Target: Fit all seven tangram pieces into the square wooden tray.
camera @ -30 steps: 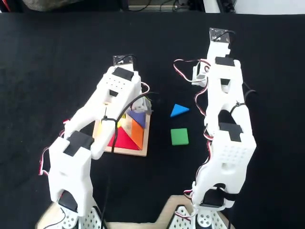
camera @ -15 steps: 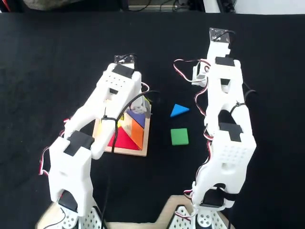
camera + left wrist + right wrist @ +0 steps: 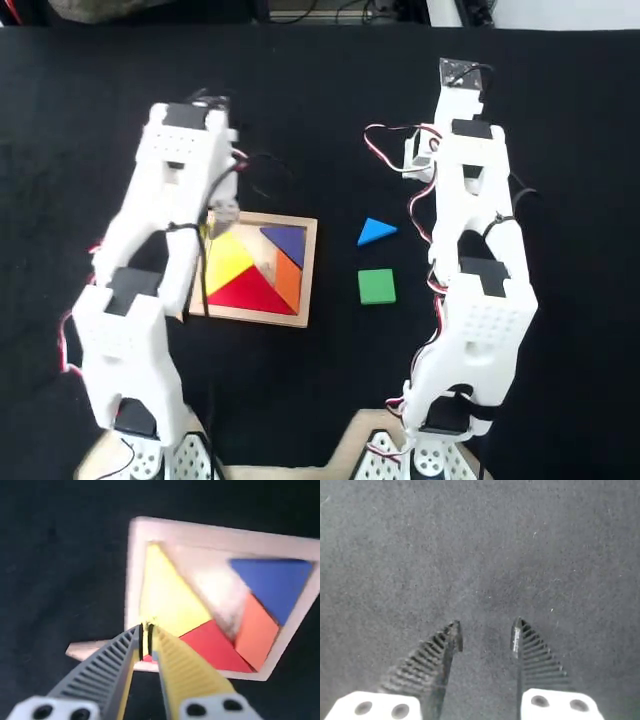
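Observation:
The square wooden tray (image 3: pixel 312 262) lies left of centre and holds a yellow triangle (image 3: pixel 228 262), a red triangle (image 3: pixel 258 292), an orange piece (image 3: pixel 288 275) and a dark blue piece (image 3: pixel 287 240). Bare wood shows between the yellow and the blue. On the cloth to the tray's right lie a small blue triangle (image 3: pixel 376 231) and a green square (image 3: pixel 376 286). My left gripper (image 3: pixel 146 630) is shut with nothing in it, hovering over the tray's rim (image 3: pixel 135 570) by the yellow triangle (image 3: pixel 167 597). My right gripper (image 3: pixel 486 632) is open over bare black cloth.
Black cloth covers the whole table. The right arm (image 3: pixel 480 250) stands folded along the right side, just right of the two loose pieces. The left arm (image 3: pixel 160 230) stretches along the tray's left side. Loose servo wires hang near both arms.
The left arm has swung left off the tray, uncovering the pieces inside it. The right arm and the two loose pieces have not moved.

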